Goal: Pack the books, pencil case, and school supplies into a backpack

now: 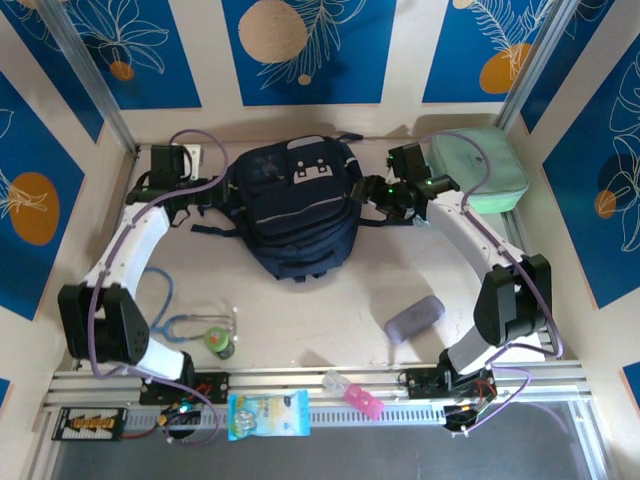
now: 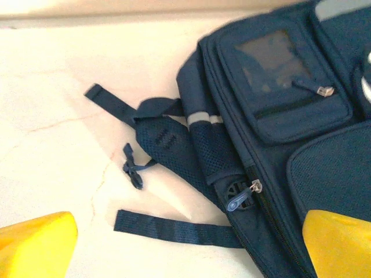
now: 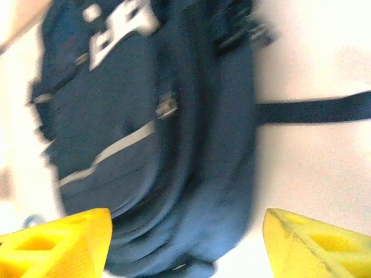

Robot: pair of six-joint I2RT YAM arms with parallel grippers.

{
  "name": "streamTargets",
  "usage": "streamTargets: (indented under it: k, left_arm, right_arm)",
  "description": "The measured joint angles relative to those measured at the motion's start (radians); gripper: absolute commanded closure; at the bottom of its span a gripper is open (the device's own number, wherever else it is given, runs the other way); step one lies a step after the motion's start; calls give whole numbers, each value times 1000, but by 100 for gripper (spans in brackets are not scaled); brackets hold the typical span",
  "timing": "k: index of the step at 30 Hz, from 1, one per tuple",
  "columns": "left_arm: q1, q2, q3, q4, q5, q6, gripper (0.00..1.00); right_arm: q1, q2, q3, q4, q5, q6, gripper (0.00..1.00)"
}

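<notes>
Your left gripper [image 2: 191, 234] has its yellow fingers [image 2: 37, 246] spread wide and grips nothing, over the table [image 2: 69, 145] just beside the backpack [image 2: 278, 116], near its side mesh pocket and loose straps. Your right gripper [image 3: 188, 240] is likewise parted and empty at the backpack's opposite flank. From above, the backpack lies flat, front pockets up, at the table's far middle between both grippers. A mint-green case [image 1: 480, 172] sits at the far right.

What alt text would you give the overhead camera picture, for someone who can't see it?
A navy backpack lies at the far middle of a pale table, with the left arm and right arm curving in on either side. A mint-green case sits at the far right; a grey pouch lies nearer the front.
</notes>
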Motion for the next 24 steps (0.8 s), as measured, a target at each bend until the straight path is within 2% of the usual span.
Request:
streamTargets:
  k: [3, 8, 11, 19, 24]
  left_arm:
    - [7, -80, -25, 1, -6, -44, 0]
    - [19, -163, -32, -4, -4, -81, 0]
    - [23, -180, -33, -12, 3, -77, 0]
    - [23, -195, -74, -33, 36, -40, 0]
    - [23, -196, -82, -32, 62, -24, 0]
  right_arm:
    - [-50, 70, 29, -46, 136, -65, 30]
    - [-108, 280, 188, -118, 357, -146, 29]
    - [-137, 364, 262, -145, 440, -192, 29]
    - [-191, 568, 461, -180, 552, -333, 34]
    - [-204, 611, 472, -207, 586, -353, 38]
